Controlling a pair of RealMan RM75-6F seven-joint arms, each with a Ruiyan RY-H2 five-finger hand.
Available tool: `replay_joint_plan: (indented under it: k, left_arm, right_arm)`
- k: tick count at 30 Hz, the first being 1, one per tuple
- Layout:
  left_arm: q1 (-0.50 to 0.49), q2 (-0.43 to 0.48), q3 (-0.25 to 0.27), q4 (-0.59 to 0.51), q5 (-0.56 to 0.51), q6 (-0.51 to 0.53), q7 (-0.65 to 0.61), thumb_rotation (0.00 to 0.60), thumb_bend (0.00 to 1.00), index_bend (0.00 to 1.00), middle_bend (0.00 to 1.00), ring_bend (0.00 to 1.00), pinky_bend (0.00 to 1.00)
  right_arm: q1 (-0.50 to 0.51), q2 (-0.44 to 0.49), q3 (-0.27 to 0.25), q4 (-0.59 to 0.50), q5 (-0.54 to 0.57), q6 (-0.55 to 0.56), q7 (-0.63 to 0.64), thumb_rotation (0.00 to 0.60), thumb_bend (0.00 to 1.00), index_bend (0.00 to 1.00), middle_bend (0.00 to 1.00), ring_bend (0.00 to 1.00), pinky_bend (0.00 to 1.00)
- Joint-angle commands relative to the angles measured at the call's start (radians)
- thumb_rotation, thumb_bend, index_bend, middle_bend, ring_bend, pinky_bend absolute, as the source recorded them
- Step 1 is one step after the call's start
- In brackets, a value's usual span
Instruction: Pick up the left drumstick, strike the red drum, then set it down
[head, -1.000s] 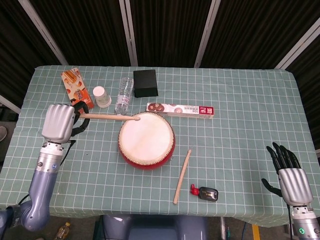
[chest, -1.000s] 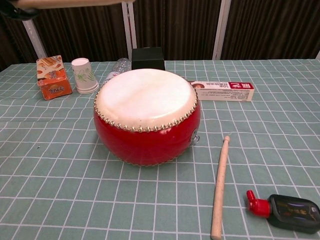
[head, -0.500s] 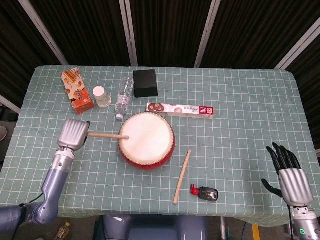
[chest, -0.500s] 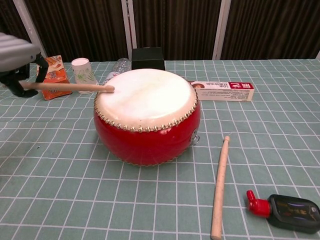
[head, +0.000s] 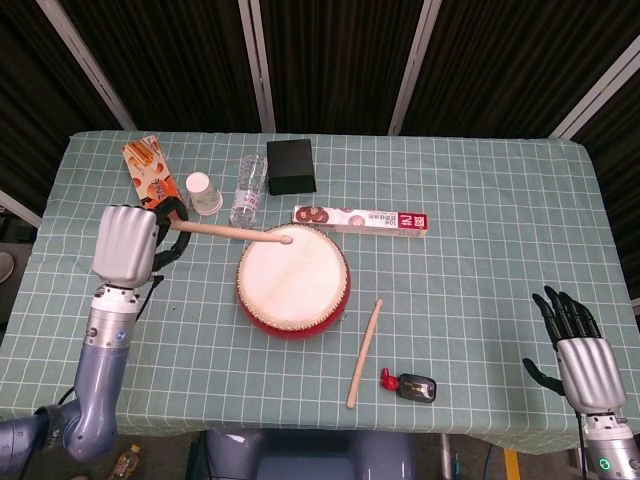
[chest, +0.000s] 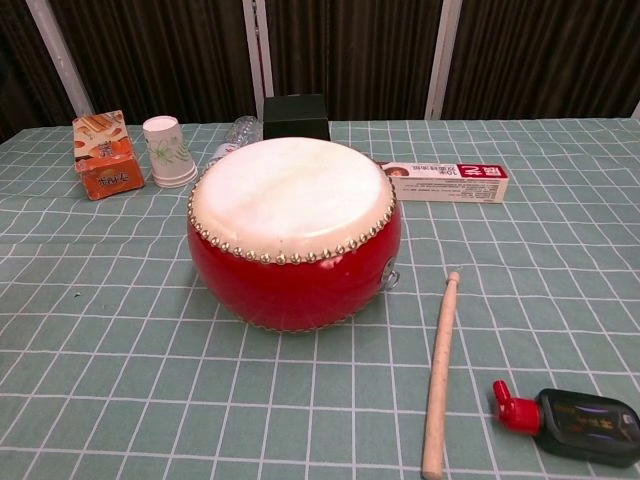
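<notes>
The red drum (head: 293, 281) with its pale skin stands mid-table, also large in the chest view as the red drum (chest: 294, 232). My left hand (head: 127, 243) is raised left of the drum and grips the left drumstick (head: 228, 231), whose tip hangs over the drum's far rim. The chest view shows neither this hand nor its stick. A second drumstick (head: 365, 339) lies on the cloth right of the drum, seen too as the second drumstick (chest: 439, 369). My right hand (head: 577, 343) is held open above the table's near right corner, holding nothing.
Behind the drum lie an orange carton (head: 152, 177), a paper cup (head: 203, 192), a clear bottle (head: 248, 190), a black box (head: 290, 166) and a long flat box (head: 361, 218). A small black bottle with red cap (head: 410, 385) lies near the second drumstick.
My left hand has lifted again, raising the drumstick from the drum skin up and out of the chest view. The right hand has not moved.
</notes>
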Motion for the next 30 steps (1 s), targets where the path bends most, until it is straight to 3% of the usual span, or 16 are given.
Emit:
replay_joint_plan:
  k: [1,7,12,15,18,21,24,30]
  left_arm:
    - [-0.004,0.002,-0.035,-0.034,0.004,0.010,0.004,0.600,0.45,0.77,1.00,1.00,1.00]
    - [-0.027,-0.052,0.008,0.025,-0.080,-0.049,0.100,0.600,0.45,0.77,1.00,1.00,1.00]
    - [-0.014,-0.164,0.082,0.150,-0.161,-0.087,0.116,0.600,0.45,0.77,1.00,1.00,1.00]
    - [-0.004,-0.197,0.139,0.206,-0.258,-0.134,0.198,0.600,0.45,0.77,1.00,1.00,1.00]
    - [-0.009,-0.177,0.181,0.177,-0.435,-0.181,0.369,0.600,0.45,0.77,1.00,1.00,1.00]
    - [-0.019,-0.148,0.166,0.112,-0.536,-0.165,0.447,0.600,0.46,0.77,1.00,1.00,1.00]
    - [-0.005,-0.129,0.136,0.081,-0.492,-0.145,0.373,0.600,0.46,0.77,1.00,1.00,1.00]
    - [0.063,-0.078,0.098,0.025,-0.214,-0.071,0.078,0.600,0.46,0.77,1.00,1.00,1.00]
  right_arm:
    - [0.000,0.000,0.000,0.000,0.001,-0.001,0.002,0.600,0.25,0.00,0.00,0.00,0.12]
    - [0.001,0.002,0.001,-0.001,0.003,-0.003,0.005,0.600,0.25,0.00,0.00,0.00,0.12]
    - [0.000,0.002,0.001,-0.001,0.004,-0.003,0.006,0.600,0.25,0.00,0.00,0.00,0.12]
    - [0.000,0.004,0.001,-0.004,0.008,-0.005,0.011,0.600,0.25,0.00,0.00,0.00,0.12]
    - [-0.001,0.007,0.000,-0.008,0.011,-0.009,0.013,0.600,0.25,0.00,0.00,0.00,0.12]
    - [0.000,0.010,-0.002,-0.013,0.013,-0.015,0.011,0.600,0.25,0.00,0.00,0.00,0.12]
    - [0.000,0.010,-0.003,-0.015,0.011,-0.012,0.007,0.600,0.25,0.00,0.00,0.00,0.12]
    - [-0.001,0.009,-0.003,-0.016,0.013,-0.015,0.003,0.600,0.25,0.00,0.00,0.00,0.12]
